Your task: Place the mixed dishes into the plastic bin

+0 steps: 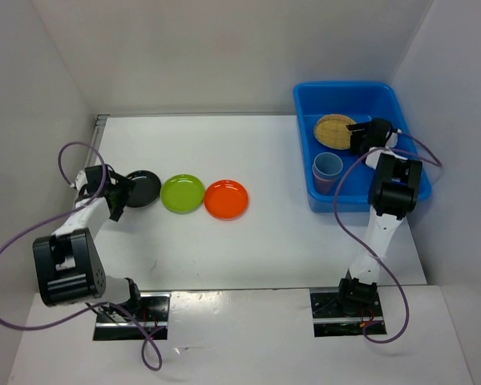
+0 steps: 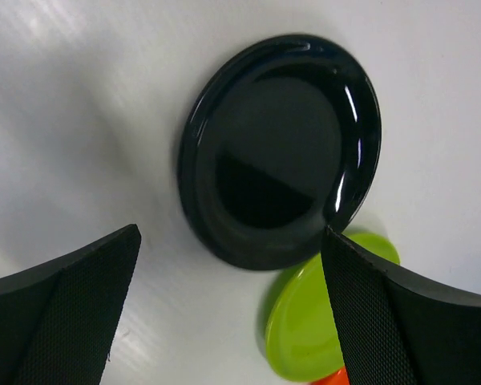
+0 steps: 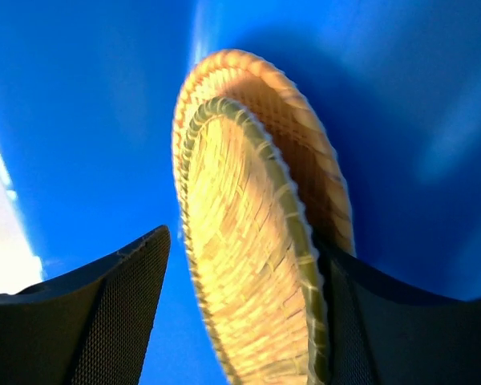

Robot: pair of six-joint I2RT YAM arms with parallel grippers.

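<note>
On the white table lie a black plate (image 1: 144,188) (image 2: 280,152), a lime green plate (image 1: 182,193) (image 2: 321,321) and an orange plate (image 1: 226,199) in a row. My left gripper (image 1: 122,192) (image 2: 231,305) hovers open at the black plate's left edge, gripping nothing. The blue plastic bin (image 1: 345,87) (image 3: 88,120) stands at the far right. Inside it two tan woven plates (image 1: 334,130) (image 3: 248,273) lean together, with a blue cup (image 1: 327,167) nested in a pink one. My right gripper (image 1: 361,138) (image 3: 244,313) is open inside the bin, its jaws straddling the woven plates' edge, the left pad apart from them.
White walls close in the table at the back and on both sides. Both arm bases sit at the near edge, with purple cables looping beside them. The right arm's elbow is over the bin, past its near wall.
</note>
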